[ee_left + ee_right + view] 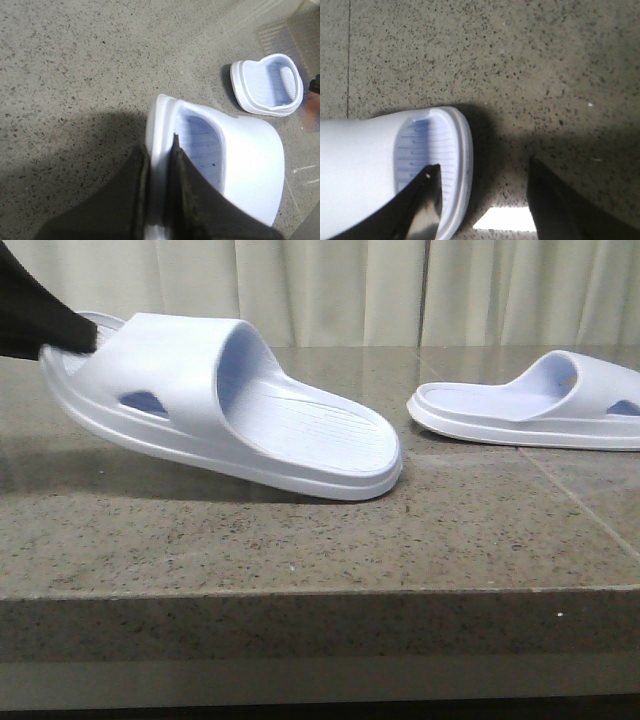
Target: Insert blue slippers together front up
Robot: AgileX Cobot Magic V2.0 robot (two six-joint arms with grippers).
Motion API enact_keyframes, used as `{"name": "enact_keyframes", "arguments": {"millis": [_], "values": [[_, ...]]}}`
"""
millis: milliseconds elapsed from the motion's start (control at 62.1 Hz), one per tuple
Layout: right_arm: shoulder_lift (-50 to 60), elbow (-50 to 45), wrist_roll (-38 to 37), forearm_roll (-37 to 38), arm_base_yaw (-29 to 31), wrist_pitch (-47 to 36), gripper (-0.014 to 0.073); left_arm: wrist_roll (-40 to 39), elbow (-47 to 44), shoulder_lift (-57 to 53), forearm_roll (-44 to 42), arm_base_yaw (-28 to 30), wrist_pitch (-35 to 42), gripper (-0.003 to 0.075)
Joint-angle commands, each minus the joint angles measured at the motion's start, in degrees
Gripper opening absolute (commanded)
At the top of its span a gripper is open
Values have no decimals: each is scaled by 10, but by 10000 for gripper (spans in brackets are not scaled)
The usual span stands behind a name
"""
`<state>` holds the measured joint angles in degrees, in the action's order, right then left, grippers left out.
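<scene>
The left pincer [159,200] is clamped on the toe-end rim of the near slipper [225,405], one dark finger inside the strap opening and the other outside the sole wall. In the front view that slipper is tilted: its gripped end is raised off the counter [300,550] while its heel end rests on the stone, the ribbed footbed facing up and an oval side hole showing in the strap.

The far slipper [530,405] lies flat on the counter, well apart from the near slipper and to its right, its heel end pointing back toward the near slipper.

In the right wrist view the right pincer [485,200] has its fingers spread apart. One finger [422,207] hangs over the ribbed footbed at the rounded end of the far slipper [380,165]; the other is over bare stone beside it. Whether the finger touches the footbed cannot be told.

A pale curtain [400,290] hangs behind the counter.
</scene>
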<state>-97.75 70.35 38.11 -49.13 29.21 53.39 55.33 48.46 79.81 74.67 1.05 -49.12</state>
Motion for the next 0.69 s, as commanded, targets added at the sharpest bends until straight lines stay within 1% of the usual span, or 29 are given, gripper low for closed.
{"name": "enact_keyframes", "arguments": {"millis": [0,209,274,547,612,676], "values": [[5,28,10,-30,-12,9,395,1,14,-19,35,2,-13,-20],[-35,49,10,-30,-36,13,394,1,14,-19,35,2,-21,-20],[-41,50,10,-34,-41,19,377,1,14,-19,35,2,-21,-20],[-66,50,34,-37,-45,74,139,1,14,-19,35,2,-21,-20],[-66,50,35,-38,-45,77,38,1,14,-19,35,2,-21,-20],[-66,50,35,-39,-45,78,-40,1,14,-19,35,2,-21,-20]]}}
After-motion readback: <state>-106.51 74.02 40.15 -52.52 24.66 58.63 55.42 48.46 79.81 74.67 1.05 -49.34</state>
